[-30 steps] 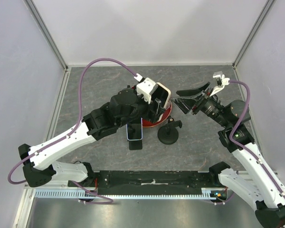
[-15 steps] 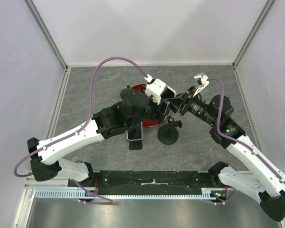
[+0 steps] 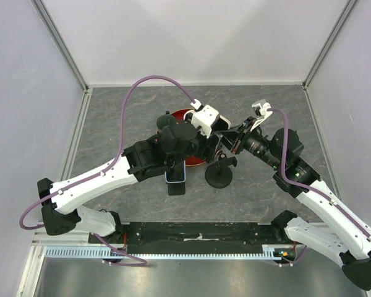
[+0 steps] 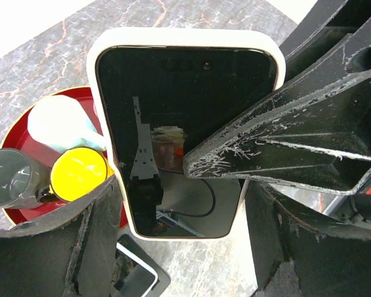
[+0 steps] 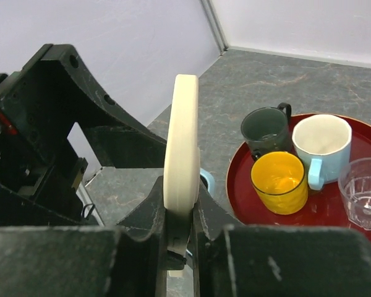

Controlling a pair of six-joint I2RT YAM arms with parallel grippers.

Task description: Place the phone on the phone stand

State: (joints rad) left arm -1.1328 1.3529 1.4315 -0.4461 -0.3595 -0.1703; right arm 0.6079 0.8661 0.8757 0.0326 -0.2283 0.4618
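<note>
The phone (image 4: 179, 136), dark-screened in a cream case, hangs above the table between the two arms. My left gripper (image 4: 182, 201) is shut on it across its width, one black finger on each long side. My right gripper (image 5: 180, 201) is shut on the phone's (image 5: 181, 136) thin edge; its scratched finger (image 4: 284, 142) lies across the screen. The black phone stand (image 3: 219, 173), with a round base, is on the table just below and in front of the grippers. From above the phone is mostly hidden by both wrists.
A red tray (image 5: 247, 192) behind the phone carries a dark mug (image 5: 267, 131), a white-and-blue mug (image 5: 321, 145), a yellow cup (image 5: 278, 182) and a clear glass (image 5: 363, 192). A second phone in a blue case (image 3: 175, 173) rests on another black stand to the left.
My right gripper swung left to the phone and went from open to shut on its edge. The left arm shifted slightly right, still holding the phone.
</note>
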